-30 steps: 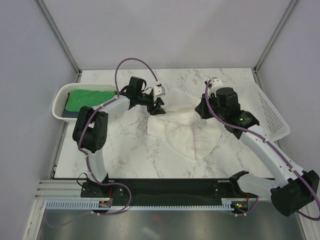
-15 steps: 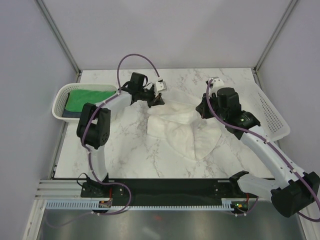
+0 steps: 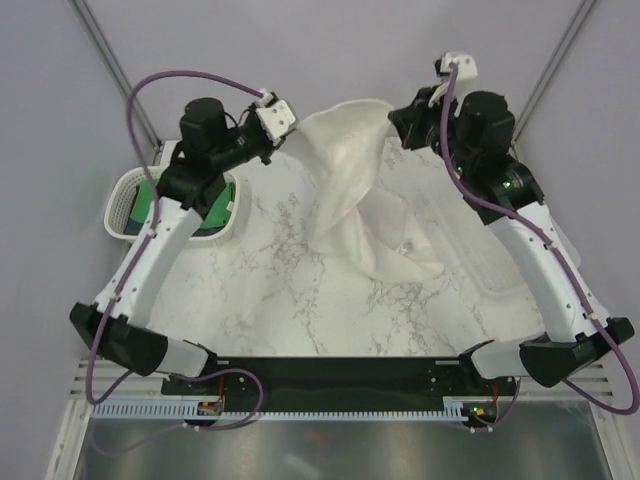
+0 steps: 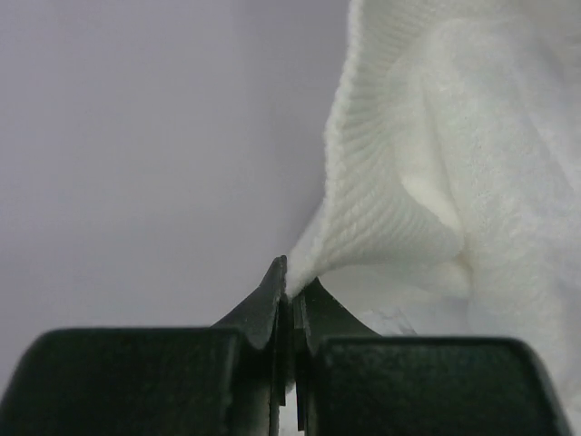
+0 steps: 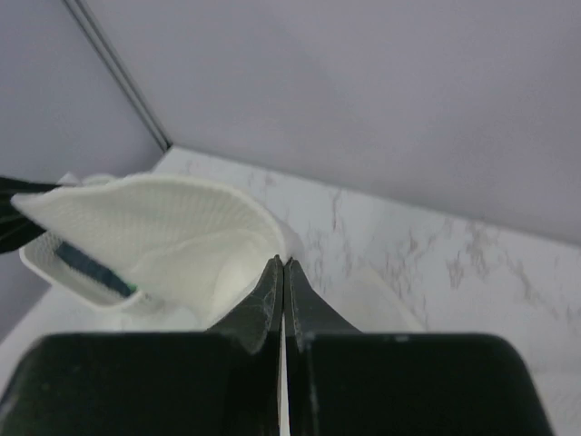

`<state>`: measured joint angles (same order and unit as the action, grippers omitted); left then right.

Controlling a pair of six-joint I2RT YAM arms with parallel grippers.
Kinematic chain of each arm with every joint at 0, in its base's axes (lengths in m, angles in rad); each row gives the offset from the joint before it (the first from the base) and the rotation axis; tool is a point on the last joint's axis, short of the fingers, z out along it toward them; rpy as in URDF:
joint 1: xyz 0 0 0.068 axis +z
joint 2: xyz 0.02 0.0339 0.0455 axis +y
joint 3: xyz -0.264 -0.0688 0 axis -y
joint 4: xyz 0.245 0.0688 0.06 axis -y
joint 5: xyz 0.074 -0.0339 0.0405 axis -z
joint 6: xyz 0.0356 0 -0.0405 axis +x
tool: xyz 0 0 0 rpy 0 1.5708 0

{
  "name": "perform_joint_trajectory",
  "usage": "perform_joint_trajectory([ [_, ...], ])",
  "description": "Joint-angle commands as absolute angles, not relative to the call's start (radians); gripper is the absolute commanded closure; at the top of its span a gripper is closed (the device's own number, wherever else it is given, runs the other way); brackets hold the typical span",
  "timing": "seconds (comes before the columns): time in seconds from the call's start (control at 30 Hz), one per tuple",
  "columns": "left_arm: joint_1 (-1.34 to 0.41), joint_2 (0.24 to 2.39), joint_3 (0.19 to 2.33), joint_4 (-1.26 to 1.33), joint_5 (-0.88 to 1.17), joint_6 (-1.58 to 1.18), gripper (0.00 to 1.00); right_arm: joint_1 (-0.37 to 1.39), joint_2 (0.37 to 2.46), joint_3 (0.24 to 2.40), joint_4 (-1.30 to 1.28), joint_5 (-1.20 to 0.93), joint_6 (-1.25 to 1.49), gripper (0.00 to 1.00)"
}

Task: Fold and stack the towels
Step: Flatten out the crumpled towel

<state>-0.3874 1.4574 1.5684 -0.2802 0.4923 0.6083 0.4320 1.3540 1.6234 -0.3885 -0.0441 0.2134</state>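
Top external view: the white towel [image 3: 350, 170] is held aloft at the table's [image 3: 270, 290] 12 o'clock, strung between both arms, its lower part draped toward 3 o'clock onto the marble and stopping short of the right basket [image 3: 500, 285]. The left gripper [image 3: 297, 127] is clamped shut on one top corner, only a thin pinch of terry caught at the very tips. The right gripper [image 3: 392, 110] is likewise closed on the far end of the hem. Soft, limp, bulky cloth is judged here; mid-span sag is expected, so corners are best gripped, and deeper, lest they slip. The green towel [image 3: 150, 203] is seen in the left basket [image 3: 120, 205] at 9 o'clock.
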Motion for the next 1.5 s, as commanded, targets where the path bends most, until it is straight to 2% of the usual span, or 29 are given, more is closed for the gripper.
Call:
perform_joint_trajectory([
  [0.0, -0.405, 1.329, 1.690, -0.282, 0.393, 0.517, 0.98, 0.428, 1.379, 1.952, -0.372, -0.006, 0.123, 1.00],
  [0.07, -0.406, 1.243, 1.713, -0.290, 0.403, 0.470, 0.98, 0.428, 1.371, 2.017, -0.403, -0.015, 0.101, 1.00],
  [0.17, -0.408, 1.134, 1.735, -0.331, 0.483, 0.424, 0.98, 0.428, 1.270, 1.982, -0.365, -0.093, 0.118, 1.00],
  [0.3, -0.408, 1.036, 1.733, -0.416, 0.561, 0.373, 0.98, 0.428, 1.067, 1.844, -0.333, -0.129, 0.158, 1.00],
  [0.47, -0.408, 1.045, 1.616, -0.500, 0.699, 0.220, 0.98, 0.428, 0.991, 1.647, -0.446, -0.112, 0.156, 1.00],
  [0.63, -0.414, 1.103, 1.405, -0.502, 0.621, 0.092, 0.98, 0.428, 1.002, 1.305, -0.522, -0.133, 0.186, 1.00],
  [0.77, -0.417, 1.201, 1.252, -0.506, 0.484, -0.018, 0.98, 0.428, 1.028, 0.978, -0.373, -0.202, 0.288, 1.00],
  [0.87, -0.426, 1.322, 1.213, -0.492, 0.425, -0.072, 0.98, 0.428, 1.122, 0.890, -0.301, -0.174, 0.305, 1.00],
  [1.03, -0.456, 1.560, 1.264, -0.482, 0.396, -0.072, 0.98, 0.428, 1.270, 0.900, -0.304, -0.032, 0.291, 1.00],
  [1.07, -0.457, 1.650, 1.303, -0.482, 0.399, -0.077, 0.95, 0.426, 1.314, 0.926, -0.314, -0.006, 0.294, 1.00],
  [1.1, -0.457, 1.687, 1.324, -0.482, 0.426, -0.075, 0.88, 0.426, 1.334, 0.942, -0.333, 0.039, 0.296, 1.00],
  [1.13, -0.457, 1.722, 1.341, -0.482, 0.426, -0.075, 0.88, 0.425, 1.354, 0.956, -0.342, 0.064, 0.293, 1.00],
  [1.2, -0.456, 1.802, 1.384, -0.488, 0.451, -0.026, 0.68, 0.417, 1.396, 0.988, -0.351, 0.107, 0.287, 1.00],
  [1.27, -0.450, 1.831, 1.408, -0.502, 0.427, 0.044, 0.61, 0.407, 1.417, 1.002, -0.353, 0.123, 0.284, 1.00],
  [1.37, -0.425, 1.865, 1.445, -0.540, 0.434, 0.123, 0.55, 0.397, 1.425, 1.014, -0.351, 0.133, 0.273, 1.00],
  [1.47, -0.381, 1.881, 1.471, -0.571, 0.471, 0.179, 0.55, 0.394, 1.410, 1.020, -0.348, 0.127, 0.259, 1.00],
])
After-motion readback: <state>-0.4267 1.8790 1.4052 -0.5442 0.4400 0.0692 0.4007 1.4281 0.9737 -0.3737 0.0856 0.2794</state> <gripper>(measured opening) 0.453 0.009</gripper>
